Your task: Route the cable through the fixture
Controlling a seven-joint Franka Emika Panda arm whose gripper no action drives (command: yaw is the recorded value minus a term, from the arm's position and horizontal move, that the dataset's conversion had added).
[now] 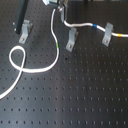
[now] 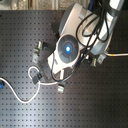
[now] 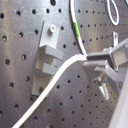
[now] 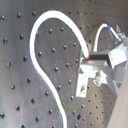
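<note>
Here the claw (image 3: 92, 61) pinches the white cable (image 3: 55, 80) just beside a grey metal clip (image 3: 47, 57) on the black perforated worktop (image 1: 85, 95), while the cable's slack (green band showing) curls into a loop (image 1: 19, 57) at the first exterior view's left.

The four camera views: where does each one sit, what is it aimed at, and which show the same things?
First exterior view: low, oblique over the black perforated board; three metal clips, looped cable, gripper at the top edge.
Second exterior view: overhead, looking down; the arm hides part of the board.
First wrist view: on the gripper, facing a clip and the cable's green band.
Second wrist view: on the gripper, facing the cable loop.
Shared: all four views show the cable and the board; both wrist views show the fingers closed on the cable.
</note>
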